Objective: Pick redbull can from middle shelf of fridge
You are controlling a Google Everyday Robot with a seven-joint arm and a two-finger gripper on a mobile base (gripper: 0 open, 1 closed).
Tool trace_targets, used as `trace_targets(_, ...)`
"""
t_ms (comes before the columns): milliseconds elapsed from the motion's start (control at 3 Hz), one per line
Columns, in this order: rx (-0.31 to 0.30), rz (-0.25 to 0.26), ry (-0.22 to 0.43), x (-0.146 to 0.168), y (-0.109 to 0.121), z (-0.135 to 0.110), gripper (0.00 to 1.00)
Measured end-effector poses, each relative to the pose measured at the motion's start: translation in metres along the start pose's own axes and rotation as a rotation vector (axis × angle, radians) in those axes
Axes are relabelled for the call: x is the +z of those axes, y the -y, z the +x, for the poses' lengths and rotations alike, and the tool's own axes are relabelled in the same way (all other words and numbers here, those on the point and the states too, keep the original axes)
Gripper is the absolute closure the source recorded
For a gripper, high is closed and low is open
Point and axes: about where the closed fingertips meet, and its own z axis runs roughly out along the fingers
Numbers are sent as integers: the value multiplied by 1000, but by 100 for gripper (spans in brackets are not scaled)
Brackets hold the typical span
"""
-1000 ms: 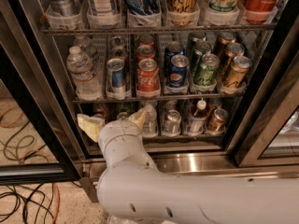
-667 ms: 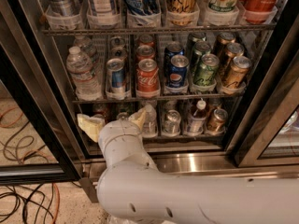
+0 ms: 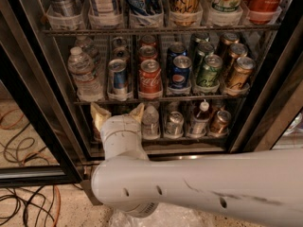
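Tool: tan fingers spread wide, holding nothing. It sits low in front of the lower rack of small bottles, just under the front edge of the desk, the middle wire rack. The white arm fills the bottom of the view.

The redbull can stands upright at the front of the desk, almost straight above the tool. It is packed between a water bottle on one side and a Coke can on the other. A Pepsi can is one row further over.

Risks:
- The gaps beside the can are tight, so wide fingers could knock the bottle or the Coke can going in.
- The tool has to rise past the desk edge, and a finger could snag the wire.
- The can is slim and smooth, so an off-centre pinch may tip it back into the cans behind.
- A sideways drift could land the tool on the Pepsi can, which is also blue.

Surface and room: the fridge has a black frame and a steel base, with tall cans on the rack above. The floor is speckled, with loose cables to the side.
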Motion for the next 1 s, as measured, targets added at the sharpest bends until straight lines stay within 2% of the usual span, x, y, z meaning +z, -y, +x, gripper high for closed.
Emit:
trace_targets(333,7,57,45,8,3,-2,22)
trace_targets(667,3,101,99,5,2,-10,40)
trace_targets(1000,-9,116,141,-1,-3,-20,41)
